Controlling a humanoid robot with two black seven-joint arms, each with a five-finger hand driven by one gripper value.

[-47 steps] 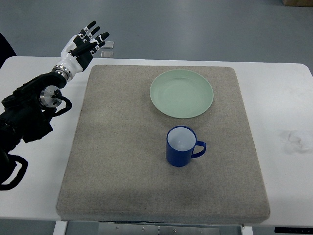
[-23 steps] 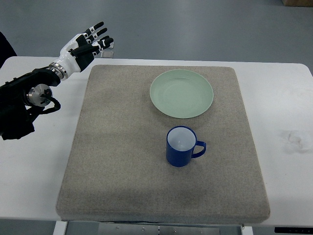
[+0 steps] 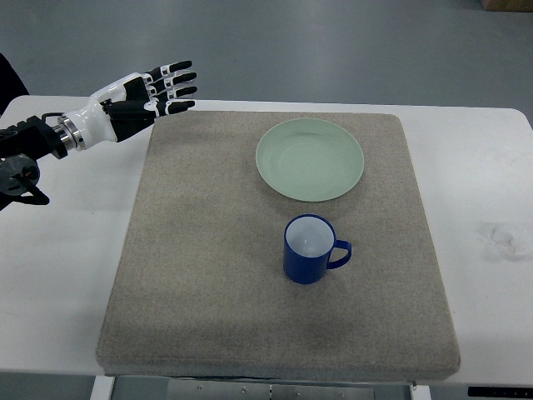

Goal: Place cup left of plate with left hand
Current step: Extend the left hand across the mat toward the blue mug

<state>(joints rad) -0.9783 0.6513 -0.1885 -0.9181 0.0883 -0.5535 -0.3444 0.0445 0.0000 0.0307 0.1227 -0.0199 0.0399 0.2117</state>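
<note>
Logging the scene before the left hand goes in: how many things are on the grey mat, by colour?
Blue: 1, the cup, upright, handle toward the picture's right.
Pale green: 1, the plate, beyond the cup and apart from it.
Total: 2.
The left hand hovers open by the mat's far left corner, holding nothing.

One blue cup (image 3: 310, 248), one pale green plate (image 3: 309, 158), one grey mat (image 3: 200, 275) — all on one white table (image 3: 58, 275) — and one robot hand (image 3: 141, 96), upper left.

glossy cup (image 3: 310, 250), matt felt mat (image 3: 208, 250)
</note>
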